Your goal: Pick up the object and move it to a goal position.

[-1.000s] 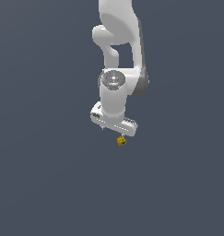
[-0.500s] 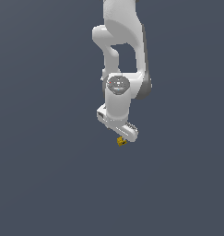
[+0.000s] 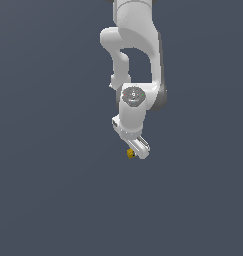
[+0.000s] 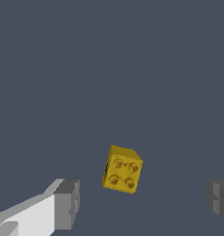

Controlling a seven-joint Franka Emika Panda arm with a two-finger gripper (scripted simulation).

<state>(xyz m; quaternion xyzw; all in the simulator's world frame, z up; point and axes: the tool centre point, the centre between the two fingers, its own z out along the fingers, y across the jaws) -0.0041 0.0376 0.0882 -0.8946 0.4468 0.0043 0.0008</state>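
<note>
My gripper [image 4: 141,198] is spread wide, holding nothing: in the wrist view both grey fingertips [image 4: 67,204] stand well apart with open gaps on either side of the block, neither pad touching it. The yellow block [image 4: 122,169] sits between them, somewhat nearer one finger than the other, turned at a slight angle to the jaw line, a face with four round studs toward my camera. Wide opening makes sense here, I judge: block is much narrower than the span, so there is slack for the offset and the twist when I close. In the exterior view my gripper [image 3: 136,151] points down at the end of the white arm [image 3: 135,55], wrist tilted a bit, and the block [image 3: 130,153] shows as a small yellow speck just at the fingertip on the exterior view's right, partly hidden by the hand. The surface is plain dark grey with no edge or shadow I can read, so I cannot tell whether the block rests on it or how far above it my fingertips are. No goal marker visible in either view. Step in hand, by my judgement: lined up over the block for the grasp, not yet closed. Risk: off-centre and rotated block could get nudged or pivot as one finger meets it first.
</note>
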